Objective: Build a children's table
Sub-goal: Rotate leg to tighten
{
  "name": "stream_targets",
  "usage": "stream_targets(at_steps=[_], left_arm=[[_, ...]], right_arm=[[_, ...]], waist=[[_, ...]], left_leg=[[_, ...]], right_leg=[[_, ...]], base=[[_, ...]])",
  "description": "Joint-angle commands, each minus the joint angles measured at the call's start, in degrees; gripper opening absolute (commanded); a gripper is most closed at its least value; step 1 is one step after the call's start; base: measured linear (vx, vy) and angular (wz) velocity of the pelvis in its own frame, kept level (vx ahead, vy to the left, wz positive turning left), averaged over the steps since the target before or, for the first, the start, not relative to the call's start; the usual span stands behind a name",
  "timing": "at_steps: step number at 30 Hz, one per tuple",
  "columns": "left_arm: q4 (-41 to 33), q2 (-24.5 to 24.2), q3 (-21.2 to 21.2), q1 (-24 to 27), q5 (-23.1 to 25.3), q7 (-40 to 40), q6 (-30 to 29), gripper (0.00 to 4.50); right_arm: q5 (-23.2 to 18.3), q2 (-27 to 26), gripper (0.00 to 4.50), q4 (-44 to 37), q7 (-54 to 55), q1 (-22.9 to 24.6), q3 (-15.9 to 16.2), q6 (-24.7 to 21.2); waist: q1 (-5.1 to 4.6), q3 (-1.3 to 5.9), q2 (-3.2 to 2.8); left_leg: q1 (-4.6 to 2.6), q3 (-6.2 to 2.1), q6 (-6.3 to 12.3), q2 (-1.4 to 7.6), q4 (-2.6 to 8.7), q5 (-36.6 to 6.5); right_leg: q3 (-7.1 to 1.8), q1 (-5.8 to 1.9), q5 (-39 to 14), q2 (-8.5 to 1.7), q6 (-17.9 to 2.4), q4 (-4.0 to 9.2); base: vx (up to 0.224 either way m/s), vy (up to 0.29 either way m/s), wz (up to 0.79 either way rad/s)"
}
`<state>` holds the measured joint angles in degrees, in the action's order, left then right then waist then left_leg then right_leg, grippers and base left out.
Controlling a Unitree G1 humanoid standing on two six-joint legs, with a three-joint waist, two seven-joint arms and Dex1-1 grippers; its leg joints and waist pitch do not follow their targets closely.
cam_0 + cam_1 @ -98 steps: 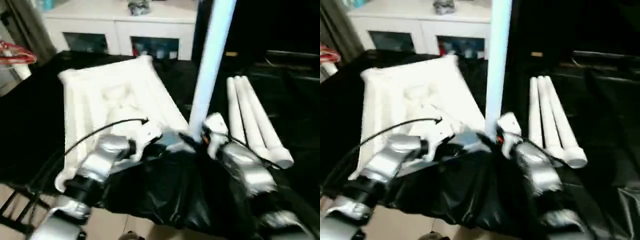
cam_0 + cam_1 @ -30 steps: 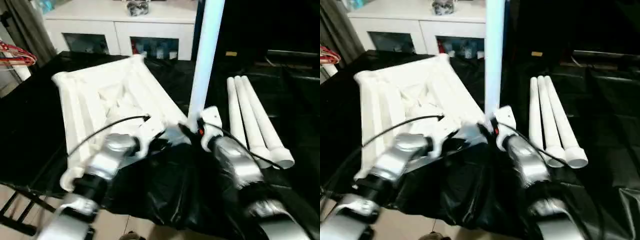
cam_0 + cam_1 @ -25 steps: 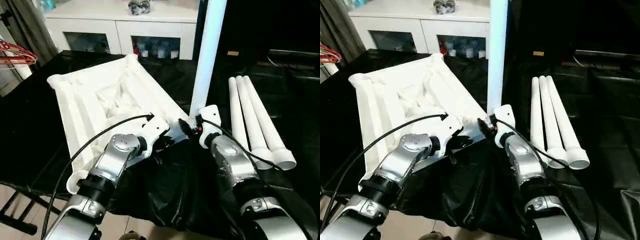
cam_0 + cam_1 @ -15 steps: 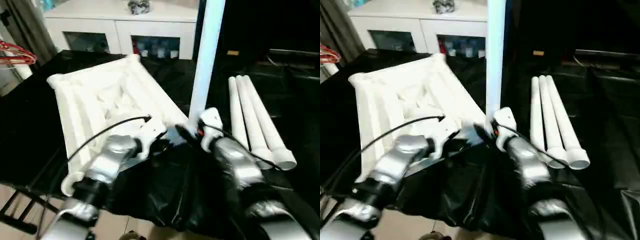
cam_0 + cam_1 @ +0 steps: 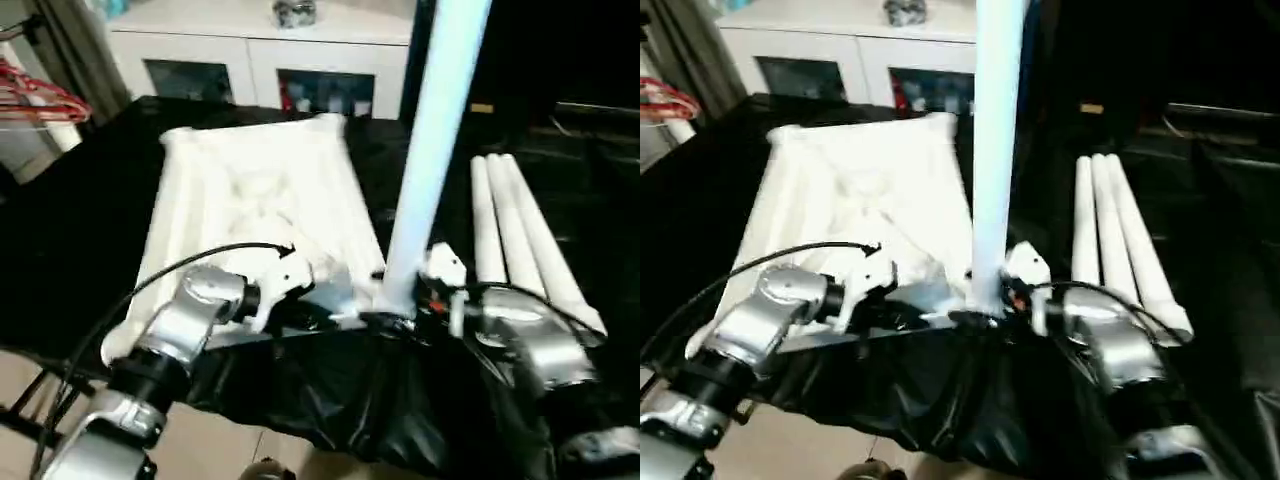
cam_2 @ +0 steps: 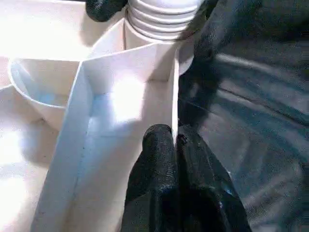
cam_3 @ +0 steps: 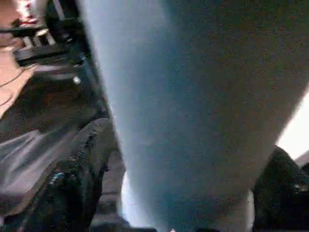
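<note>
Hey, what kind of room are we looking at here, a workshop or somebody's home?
Probably a home-like room set up for a robot test. A white cabinet with glass doors stands at the back, red hangers show at the side, and the table top and spare legs lie on a black-covered worktable.

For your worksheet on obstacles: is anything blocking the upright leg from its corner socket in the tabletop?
Nothing visible does. The upright leg already stands in the corner socket of the tabletop, with the right gripper around its base.
</note>
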<state>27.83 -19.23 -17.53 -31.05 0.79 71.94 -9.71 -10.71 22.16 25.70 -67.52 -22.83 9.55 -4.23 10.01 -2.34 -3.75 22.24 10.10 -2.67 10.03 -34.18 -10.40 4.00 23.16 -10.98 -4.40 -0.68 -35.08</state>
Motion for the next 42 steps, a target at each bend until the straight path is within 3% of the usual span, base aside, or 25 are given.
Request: stream_targets(at_steps=[1, 7, 13, 17, 19, 20, 24, 27, 29, 31, 32, 33, 37, 38, 41, 42], left_arm=[[-0.31, -0.51, 0.55, -2.97, -1.06, 0.26, 1.52, 0.0], [1.24, -1.63, 0.37, -3.66, -1.02, 2.28, 2.85, 0.0], [1.47, 0.18, 1.18, -3.36, -0.99, -1.55, 2.88, 0.0], [2.01, 3.47, 2.72, -3.88, -0.3, -8.45, 1.27, 0.0], [1.43, 6.7, 3.27, -4.05, 1.23, -15.54, -1.71, 0.0], [1.43, 6.7, 3.27, -4.05, 1.23, -15.54, -1.71, 0.0], [0.79, 12.51, 5.43, -4.32, 2.26, -27.04, -6.74, 0.0], [0.59, 13.92, 5.6, -4.15, 2.5, -29.77, -7.53, 0.0], [-0.25, 15.42, 5.16, -3.43, 3.12, -31.74, -7.82, 0.0], [-0.5, 15.71, 4.96, -3.28, 3.33, -32.07, -7.86, 0.0], [-1.08, 16.3, 4.62, -3.05, 3.56, -32.54, -8.43, 0.0], [-1.27, 16.43, 4.49, -2.96, 3.62, -32.64, -8.61, 0.0], [-1.63, 16.27, 3.77, -2.78, 3.57, -32.03, -8.33, 0.0], [-1.68, 16.17, 3.64, -2.76, 3.63, -31.96, -8.19, 0.0], [-1.95, 15.58, 3.1, -2.49, 4.42, -32.1, -6.69, 0.0], [-2.04, 15.41, 3.5, -2.44, 4.57, -32.9, -6.54, 0.27]], right_arm=[[-0.84, -0.26, 3.33, -2.7, -4.44, 0.56, 2.93, -1.0], [-1.29, 0.18, 2.86, -4.16, -5.86, 0.96, 3.5, -2.82], [-0.51, -1.87, 2.77, -3.99, -2.39, 1.75, 3.48, -2.08], [3.55, -6.45, 2.76, 1.61, 9.83, -0.14, 1.59, -0.35], [5.23, -11.46, 2.75, 8.21, 22.14, -2.93, -1.09, -0.31], [5.23, -11.46, 2.74, 8.21, 22.14, -2.93, -1.09, -0.31], [5.91, -17.13, 2.72, 14.24, 34.7, -6.16, -3.32, -0.67], [6.28, -18.73, 2.72, 15.7, 37.71, -7.01, -4.14, -0.35], [6.38, -20.85, 3.28, 18.16, 40.84, -8.24, -5.62, 1.02], [6.27, -21.32, 3.42, 18.93, 41.26, -8.57, -6.08, 1.51], [6.43, -21.76, 3.47, 20.02, 41.68, -9.02, -6.46, 2.2], [6.53, -21.85, 3.68, 20.33, 41.8, -9.13, -6.52, 2.48], [7.33, -21.05, 3.79, 19.68, 42.15, -8.79, -6.4, 4.0], [7.7, -20.57, 4.11, 19.29, 42.33, -8.68, -6.42, 4.71], [7.34, -18.61, 4.11, 15.63, 41.6, -7.45, -7.18, 5.04], [6.94, -16.73, 4.18, 11.82, 39.78, -5.92, -7.4, 4.91]], waist=[[0.03, 3.79, 0.78], [0.08, 3.79, 0.81], [0.17, 3.77, 0.9], [-0.32, 3.61, 0.94], [-1.38, 3.4, 0.86], [-1.74, 3.33, 0.9], [-2.32, 3.39, 0.85], [-2.01, 3.58, 0.76], [-1.99, 3.71, 0.86], [-2.04, 3.72, 0.79], [-2.01, 3.8, 1.05], [-2.11, 3.69, 0.86], [-2.2, 3.68, 0.8], [-2.18, 3.65, 0.75], [-2.07, 3.62, 0.77], [-2.01, 3.65, 0.77]], left_leg=[[-0.94, -1.23, 5.48, 3.58, 3.74, -9.29], [-0.93, -1.3, 5.11, 3.65, 3.8, -9.39], [-0.91, -1.25, 4.75, 3.65, 3.81, -9.25], [-1.01, -1.35, 3.19, 3.49, 4.08, -11.12], [-0.95, -1.49, 1.43, 3.41, 4.46, -12.18], [-0.97, -1.51, 1.08, 3.29, 4.55, -12.7], [-1.11, -1.38, 1.27, 3.21, 4.43, -12.45], [-1.05, -1.36, 2.02, 3.12, 4.27, -11.03], [-0.93, -1.36, 2.57, 3.17, 4.2, -10.03], [-0.84, -1.33, 3.22, 3.13, 4.14, -9.38], [-0.77, -1.33, 3.55, 3.13, 4.1, -9.05], [-0.68, -1.33, 3.71, 3.1, 4.12, -9.21], [-0.81, -1.29, 3.83, 3.09, 4.13, -9.84], [-0.81, -1.31, 3.81, 3.1, 4.17, -9.84], [-0.89, -1.33, 3.76, 3.21, 4.23, -10.32], [-0.89, -1.35, 3.81, 3.25, 4.23, -10.29]], right_leg=[[-2.71, -2.72, -7.69, -4.7, -13.12, 3.69], [-2.65, -2.69, -8.17, -4.79, -13.14, 3.69], [-2.7, -2.63, -8.49, -4.85, -13.09, 3.74], [-2.7, -2.63, -11.58, -4.99, -12.53, 4.13], [-2.69, -2.55, -14.02, -5.07, -12.28, 4.21], [-2.65, -2.6, -14.95, -5.03, -12.16, 4.41], [-2.81, -2.61, -14.19, -4.9, -11.76, 4.53], [-2.8, -2.68, -12.82, -4.85, -11.24, 4.56], [-2.78, -2.7, -10.71, -4.8, -11.41, 4.27], [-2.69, -2.76, -8.65, -4.67, -11.73, 4.11], [-2.71, -2.91, -7.96, -4.8, -11.91, 3.94], [-2.66, -2.9, -8.3, -4.82, -11.89, 4.1], [-2.7, -2.83, -8.73, -4.72, -11.76, 4.22], [-2.7, -2.82, -8.86, -4.7, -11.77, 4.22], [-2.75, -2.76, -9.16, -4.71, -11.5, 4.28], [-2.76, -2.79, -9.03, -4.73, -11.4, 4.28]], base=[[0.0, 0.0, 0.0], [0.0, 0.0, 0.0], [0.0, 0.0, 0.0], [0.0, 0.0, 0.0], [0.0, 0.0, 0.0], [0.0, 0.0, 0.0], [0.0, 0.0, 0.0], [0.0, 0.0, 0.0], [0.0, 0.0, 0.0], [0.0, 0.0, 0.0], [0.0, 0.0, 0.0], [0.0, 0.0, 0.0], [0.0, 0.0, 0.0], [0.0, 0.0, 0.0], [0.0, 0.0, 0.0], [0.0, 0.0, 0.0]])
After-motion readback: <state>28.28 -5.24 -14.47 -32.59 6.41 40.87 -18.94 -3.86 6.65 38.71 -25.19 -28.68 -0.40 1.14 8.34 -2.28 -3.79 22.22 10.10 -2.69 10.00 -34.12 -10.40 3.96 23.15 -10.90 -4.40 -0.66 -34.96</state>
